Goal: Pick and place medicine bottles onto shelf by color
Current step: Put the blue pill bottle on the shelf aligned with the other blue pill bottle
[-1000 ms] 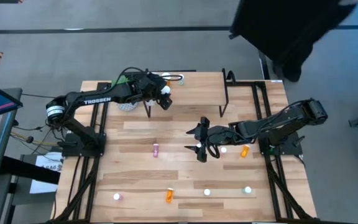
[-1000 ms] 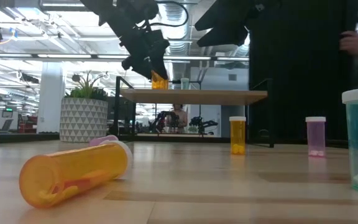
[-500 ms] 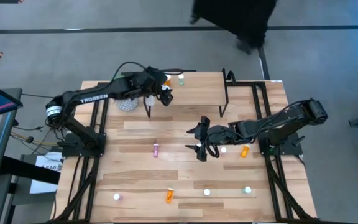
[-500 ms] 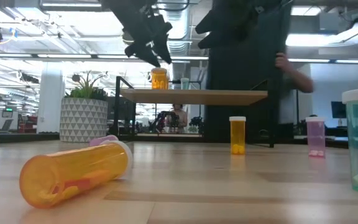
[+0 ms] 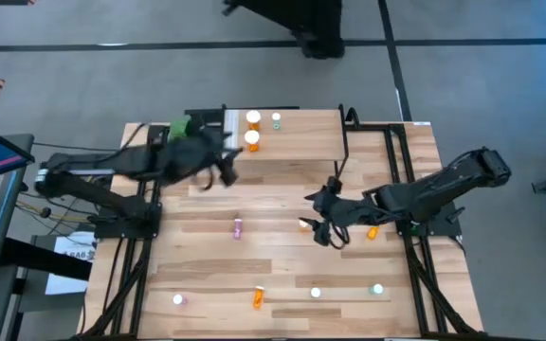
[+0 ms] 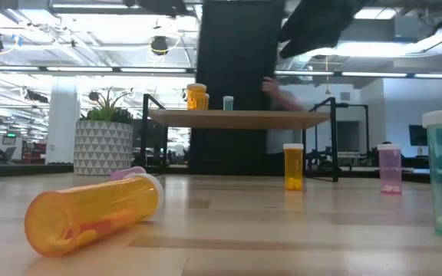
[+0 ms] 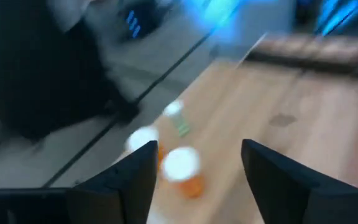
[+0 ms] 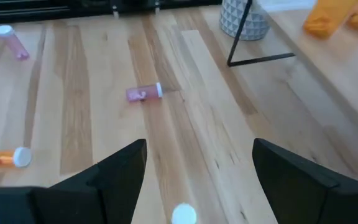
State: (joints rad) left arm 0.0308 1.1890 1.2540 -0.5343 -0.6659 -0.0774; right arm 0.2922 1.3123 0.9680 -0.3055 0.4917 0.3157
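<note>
- Counter (image 5: 282, 275): bottles scattered near front edge.
- Shelf (image 5: 297, 142): two orange bottles (image 5: 252, 130), one teal (image 5: 276, 120).
- Left pincer (image 7: 194, 174) apart, empty.
- Right pincer (image 8: 197, 180) apart, mid-counter.

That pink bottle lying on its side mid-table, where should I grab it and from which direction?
Probably best to grip the pink bottle across its cylindrical body, coming straight down from above. It lies flat, both long sides exposed, cap at one end.

Light-wood shelf (image 5: 292, 142) on black metal legs, translucent orange plastic bottle (image 6: 90, 214)
</note>
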